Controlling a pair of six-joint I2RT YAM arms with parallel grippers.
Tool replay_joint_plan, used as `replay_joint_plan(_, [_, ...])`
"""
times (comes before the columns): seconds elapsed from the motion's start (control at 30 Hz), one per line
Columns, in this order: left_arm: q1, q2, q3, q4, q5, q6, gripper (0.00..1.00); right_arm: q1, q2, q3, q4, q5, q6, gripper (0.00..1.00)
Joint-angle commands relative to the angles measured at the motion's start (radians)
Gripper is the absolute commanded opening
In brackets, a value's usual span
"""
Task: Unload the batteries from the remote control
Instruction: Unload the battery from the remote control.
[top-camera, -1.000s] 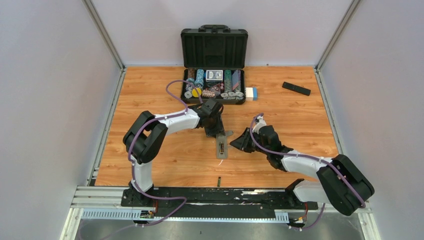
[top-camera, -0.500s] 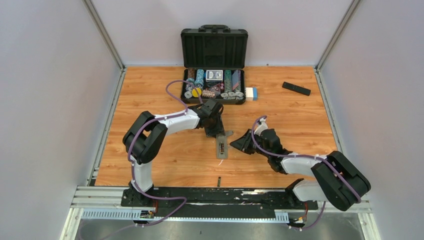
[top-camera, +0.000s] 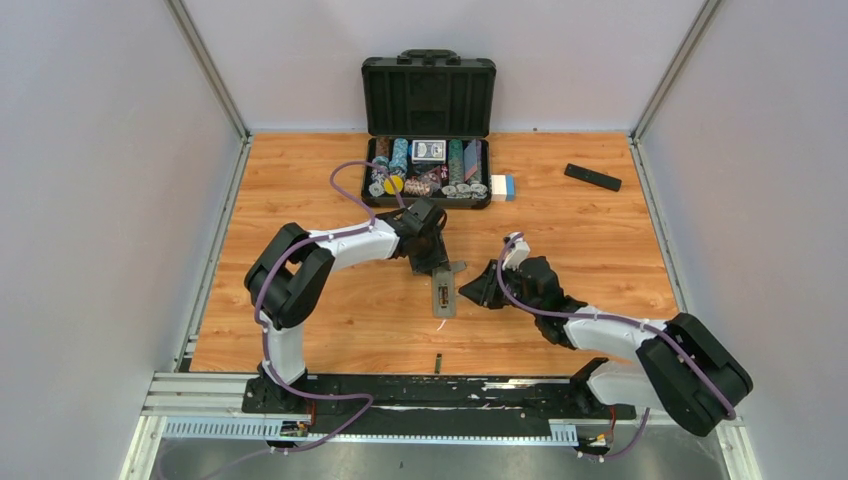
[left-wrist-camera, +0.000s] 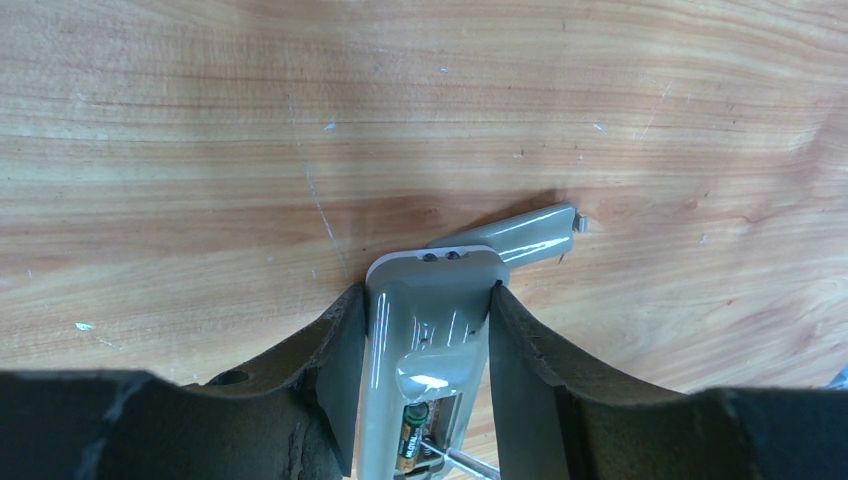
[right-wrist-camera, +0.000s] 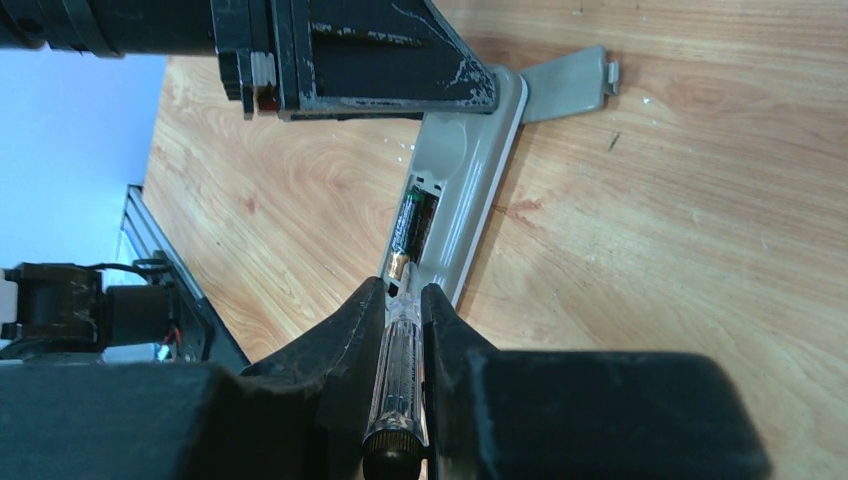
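Left gripper (left-wrist-camera: 425, 310) clamps the remote (right-wrist-camera: 470, 150); right gripper (right-wrist-camera: 400, 290) clamps a screwdriver (right-wrist-camera: 395, 390). We see 1 battery (right-wrist-camera: 412, 225), label illegible, in wrist views.

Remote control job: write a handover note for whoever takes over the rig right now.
Left end effector: shut on the far end of the grey remote.
Right end effector: shut on a screwdriver, tip at the open battery bay.
Cover: off, beside the remote.
Done: one loose battery, it seems, near the front edge of the table.
Left: pry out the battery in the bay.
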Motion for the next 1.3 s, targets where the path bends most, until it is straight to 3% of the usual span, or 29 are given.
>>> replay_joint_plan(0.0, [-0.018,0.121,-0.097,-0.063,-0.080,-0.025,0.07,0.008,0.077,-0.015,0.182,-0.033,0.067,0.00])
replay_joint_plan(0.1, [-0.020,0.125,-0.108,-0.045,-0.059,-0.031,0.07,0.007,0.135,-0.036,0.320,-0.069,0.110,0.00])
replay_joint_plan(0.27, [-0.020,0.125,-0.113,-0.041,-0.059,-0.030,0.07,0.007,0.145,-0.034,0.352,-0.128,0.043,0.00])
replay_joint_plan(0.47, [-0.021,0.127,-0.106,-0.044,-0.065,-0.028,0.07,0.007,0.122,-0.007,0.227,-0.105,-0.080,0.00])
replay_joint_plan(0.93, [-0.020,0.107,-0.122,-0.030,-0.060,0.016,0.13,0.006,0.030,0.014,0.043,0.009,-0.074,0.00])
replay_joint_plan(1.13, [-0.020,0.103,-0.138,-0.009,-0.045,0.007,0.14,0.006,0.000,0.000,0.081,0.100,-0.004,0.00])
replay_joint_plan(1.27, [-0.020,0.104,-0.133,-0.010,-0.042,0.009,0.14,0.007,0.051,0.002,0.147,0.060,0.026,0.00])
